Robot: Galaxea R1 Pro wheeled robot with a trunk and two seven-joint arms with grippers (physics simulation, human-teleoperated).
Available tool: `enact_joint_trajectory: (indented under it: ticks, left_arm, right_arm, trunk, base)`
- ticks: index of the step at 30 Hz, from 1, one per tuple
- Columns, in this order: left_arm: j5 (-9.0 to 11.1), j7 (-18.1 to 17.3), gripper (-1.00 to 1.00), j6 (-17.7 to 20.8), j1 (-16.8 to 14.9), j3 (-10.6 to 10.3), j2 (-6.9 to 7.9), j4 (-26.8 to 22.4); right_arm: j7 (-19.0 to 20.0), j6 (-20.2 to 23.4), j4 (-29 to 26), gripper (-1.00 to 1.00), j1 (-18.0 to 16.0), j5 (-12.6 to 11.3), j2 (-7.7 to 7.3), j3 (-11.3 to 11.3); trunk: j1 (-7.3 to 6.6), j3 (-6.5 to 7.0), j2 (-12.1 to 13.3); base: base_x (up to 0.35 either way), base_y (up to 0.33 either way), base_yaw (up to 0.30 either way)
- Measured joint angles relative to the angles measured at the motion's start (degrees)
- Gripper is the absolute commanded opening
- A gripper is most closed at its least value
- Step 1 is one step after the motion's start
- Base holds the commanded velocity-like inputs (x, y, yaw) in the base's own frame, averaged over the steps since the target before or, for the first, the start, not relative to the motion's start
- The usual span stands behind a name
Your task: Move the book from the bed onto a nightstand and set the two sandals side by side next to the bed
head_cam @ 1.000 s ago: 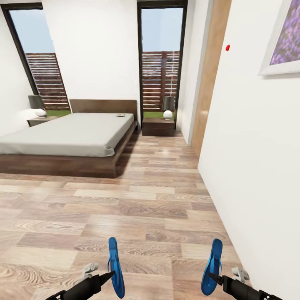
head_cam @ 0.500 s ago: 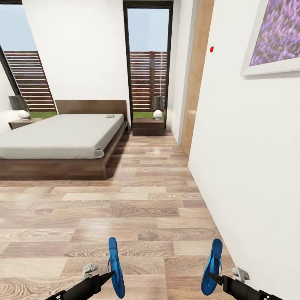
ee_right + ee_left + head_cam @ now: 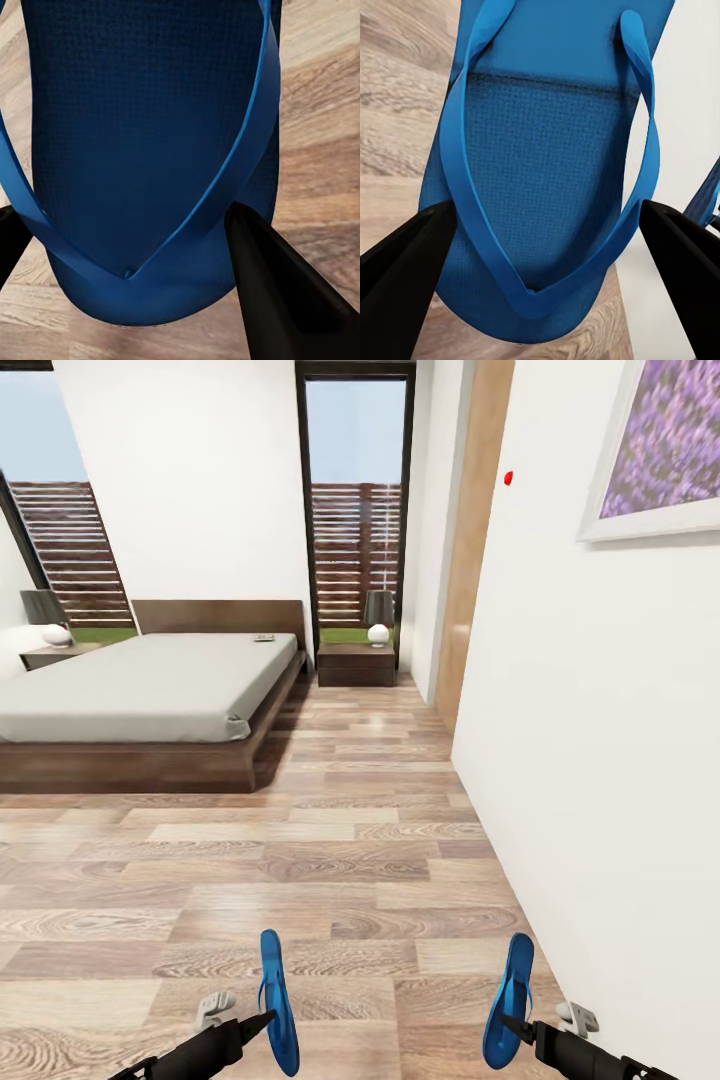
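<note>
Held upright over the wood floor are the two sandals, both bright blue. My left gripper (image 3: pixel 268 1020) is shut on the left sandal (image 3: pixel 278 1000), and my right gripper (image 3: pixel 506 1022) is shut on the right sandal (image 3: pixel 512 995). In the left wrist view the sandal (image 3: pixel 547 150) sits between the dark fingers (image 3: pixel 405 259). In the right wrist view the other sandal (image 3: pixel 142 127) is pinched by a finger (image 3: pixel 281 292). Far ahead at the left stands the bed (image 3: pixel 150 685). The book (image 3: pixel 264 638) is a small speck on it near the headboard. A nightstand (image 3: pixel 356 663) flanks the bed on each side, the other nightstand (image 3: pixel 50 656) at far left.
A lamp (image 3: pixel 378 618) stands on the right nightstand and another lamp (image 3: pixel 48 618) on the left one. A white wall (image 3: pixel 600 760) with a purple picture (image 3: pixel 665 450) runs close along my right. A wooden door panel (image 3: pixel 470 560) lies further down it. Wood floor (image 3: pixel 300 860) stretches between me and the bed.
A second ago the head view swung, shifting the bed, windows and wall leftward in the picture. Over the last half second nothing has moved. Both sandals stay gripped as before.
</note>
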Motion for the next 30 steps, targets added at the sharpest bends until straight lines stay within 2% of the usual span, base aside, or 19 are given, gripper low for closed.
enact_joint_trajectory:
  ticks: [20, 25, 27, 29, 30]
  left_arm:
    - [-0.1, 0.0, -1.00, 0.0, 0.0, 0.0, 0.02, 0.0]
    - [-0.1, 0.6, -1.00, -0.3, 0.0, 0.0, 0.08, 0.3]
    - [-0.5, 4.1, -1.00, -3.7, 0.1, -0.1, 0.07, 4.1]
    - [-0.4, 6.3, -1.00, -8.5, 0.1, -0.1, 0.03, 7.2]
    - [-0.3, 6.7, -1.00, -9.7, 0.1, -0.1, 0.02, 7.8]
  right_arm:
    - [0.0, 0.0, 0.1, -1.00, 0.0, 0.0, 0.02, 0.0]
    - [-0.3, -3.9, 1.1, -1.00, 0.0, 0.1, 0.13, 0.2]
    - [-1.9, -5.2, 4.7, -1.00, 0.0, 0.0, 0.18, 0.9]
    - [-3.3, -5.5, 6.3, -1.00, 0.0, 0.0, 0.25, 0.9]
    - [-3.6, -5.6, 6.6, -1.00, 0.0, -0.1, 0.28, 0.9]
  trunk:
    - [-0.02, 0.00, 0.0]
    - [-0.02, 0.00, 0.0]
    - [-0.02, -0.01, 0.0]
    - [-0.02, -0.01, 0.0]
    - [-0.02, 0.00, 0.0]
  base:
    - [0.316, 0.000, 0.000]
    - [0.323, 0.000, 0.000]
    - [0.323, 0.000, 0.000]
    - [0.323, 0.000, 0.000]
    - [0.323, 0.000, 0.000]
